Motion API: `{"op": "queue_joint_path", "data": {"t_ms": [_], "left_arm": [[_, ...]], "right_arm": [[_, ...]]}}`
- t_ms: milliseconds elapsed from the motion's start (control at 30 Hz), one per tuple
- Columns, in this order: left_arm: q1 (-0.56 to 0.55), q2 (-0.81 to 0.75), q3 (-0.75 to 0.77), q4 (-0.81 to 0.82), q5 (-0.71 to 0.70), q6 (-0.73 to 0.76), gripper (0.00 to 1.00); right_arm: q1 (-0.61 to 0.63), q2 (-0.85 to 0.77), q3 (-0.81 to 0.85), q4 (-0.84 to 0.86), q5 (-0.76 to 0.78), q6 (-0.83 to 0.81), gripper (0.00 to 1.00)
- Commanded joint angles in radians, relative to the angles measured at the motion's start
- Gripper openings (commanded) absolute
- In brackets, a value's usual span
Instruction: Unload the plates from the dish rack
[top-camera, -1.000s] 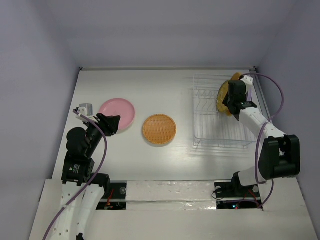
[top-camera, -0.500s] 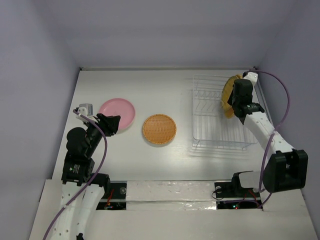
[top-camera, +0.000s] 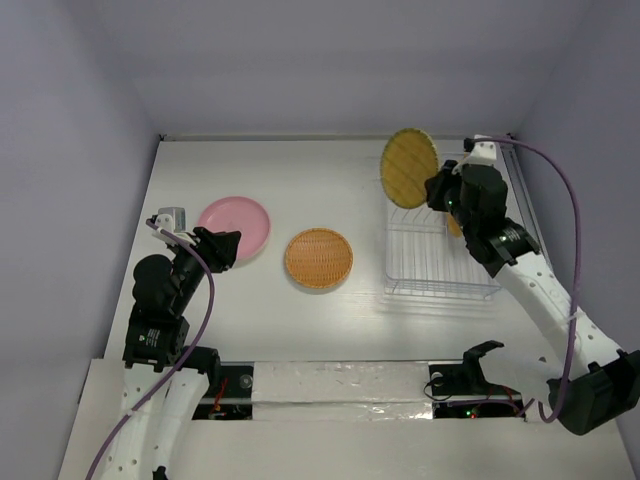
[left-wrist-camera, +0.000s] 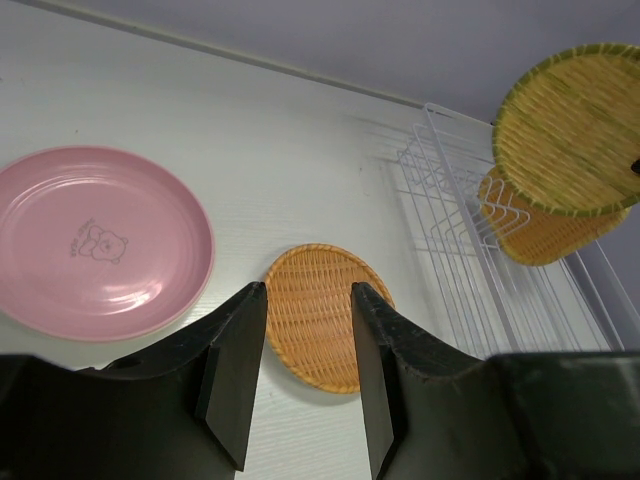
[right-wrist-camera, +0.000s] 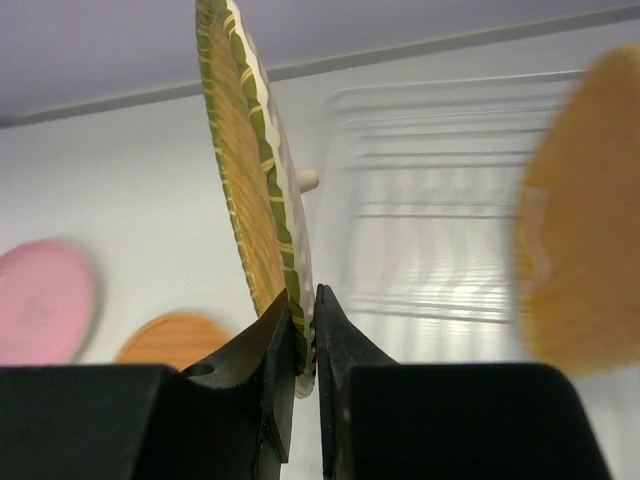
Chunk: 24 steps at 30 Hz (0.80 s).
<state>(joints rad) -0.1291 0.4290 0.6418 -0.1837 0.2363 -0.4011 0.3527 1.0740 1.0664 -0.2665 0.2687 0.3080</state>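
Note:
My right gripper (top-camera: 432, 188) is shut on the rim of a yellow woven plate with a green edge (top-camera: 410, 167). It holds the plate upright in the air above the far left corner of the white wire dish rack (top-camera: 388, 250). The right wrist view shows the plate (right-wrist-camera: 255, 200) edge-on between the jaws (right-wrist-camera: 303, 295). An orange-yellow woven plate (top-camera: 455, 222) still stands in the rack, and shows blurred in the right wrist view (right-wrist-camera: 580, 230). A pink plate (top-camera: 235, 224) and an orange woven plate (top-camera: 319, 259) lie flat on the table. My left gripper (top-camera: 222, 248) is open and empty near the pink plate.
The left wrist view shows the pink plate (left-wrist-camera: 100, 240), the orange woven plate (left-wrist-camera: 320, 315) beyond the open gripper (left-wrist-camera: 308, 292), and the rack (left-wrist-camera: 450, 250). Purple walls close the table on three sides.
My right gripper has lifted the yellow plate up out of the rack and carried it left. The rack has shifted slightly. The left arm has not moved.

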Motion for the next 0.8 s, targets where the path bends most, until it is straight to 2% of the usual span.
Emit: {"op": "queue_joint_path", "data": {"t_ms": [0, 67, 167, 233, 267, 367, 767], "left_arm": [[0.005, 0.004, 0.015, 0.047, 0.015, 0.002, 0.36], [0.005, 0.005, 0.015, 0.047, 0.014, 0.002, 0.36], [0.005, 0.005, 0.015, 0.047, 0.012, 0.002, 0.36], [0.005, 0.005, 0.015, 0.047, 0.012, 0.002, 0.36], [0.005, 0.007, 0.013, 0.046, 0.014, 0.002, 0.36], [0.005, 0.005, 0.013, 0.049, 0.017, 0.002, 0.36], [0.005, 0.005, 0.013, 0.049, 0.02, 0.002, 0.36]], "right_arm": [[0.084, 0.01, -0.035, 0.16, -0.261, 0.101, 0.0], [0.148, 0.065, -0.049, 0.225, -0.376, 0.144, 0.0], [0.222, 0.158, -0.046, 0.253, -0.451, 0.158, 0.0], [0.232, 0.197, -0.052, 0.256, -0.492, 0.167, 0.0], [0.241, 0.213, -0.065, 0.316, -0.561, 0.184, 0.0], [0.253, 0.267, -0.111, 0.384, -0.64, 0.216, 0.0], [0.273, 0.44, -0.171, 0.421, -0.669, 0.232, 0.1]]}}
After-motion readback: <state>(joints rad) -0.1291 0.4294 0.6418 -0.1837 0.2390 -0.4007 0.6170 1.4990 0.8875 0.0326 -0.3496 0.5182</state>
